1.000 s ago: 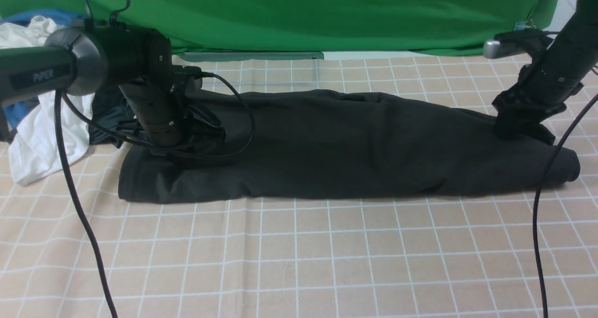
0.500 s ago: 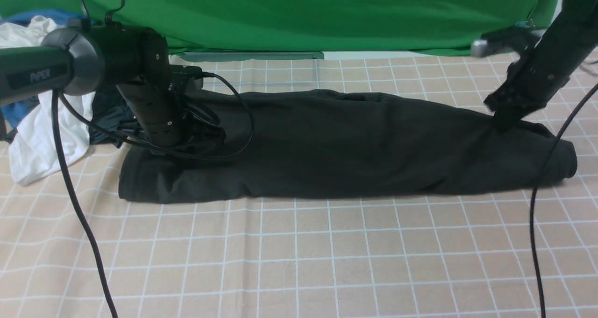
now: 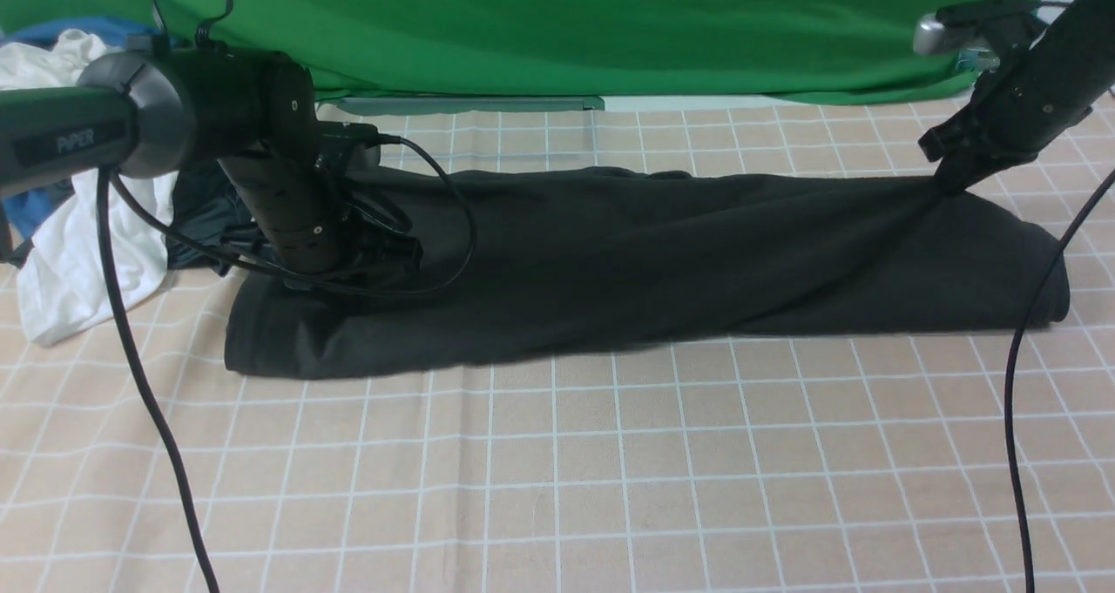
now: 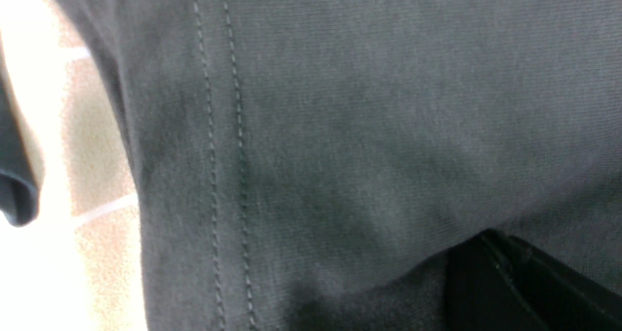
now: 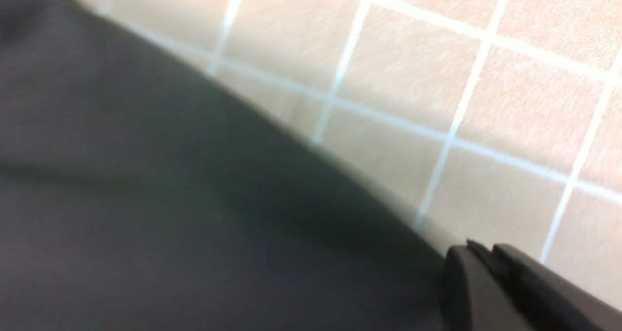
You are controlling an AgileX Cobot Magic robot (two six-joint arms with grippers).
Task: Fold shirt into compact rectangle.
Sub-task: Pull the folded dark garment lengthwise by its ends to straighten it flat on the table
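The shirt (image 3: 610, 271) lies across the far half of the desk (image 3: 557, 471) as a long black band, already doubled lengthwise, with its left end near a white garment (image 3: 61, 262) that we leave alone. It looks like soft knit jersey, light and limp, so whatever is not held sags and whatever is pulled drags the neighbouring cloth with it. The right hand (image 3: 945, 182) is clamped on the shirt at the far edge of its right end and raised off the desk. The fabric runs up to it in a taut tent, with creases fanning towards the middle. The left hand (image 3: 383, 249) is down on the left end with its jaws together. Its wrist view is filled with cloth and a double-stitched seam (image 4: 223, 151), and we cannot tell whether a fold is caught between the jaws or only pressed under them. We judge the best holds to be edges and corners, especially hems and seams, where all the layers can be pinched together. A pinch in mid-panel would likely lift only the top layer and open the fold. The matte cloth should not slip from a firm pinch, but it stretches, so both ends want to travel evenly.
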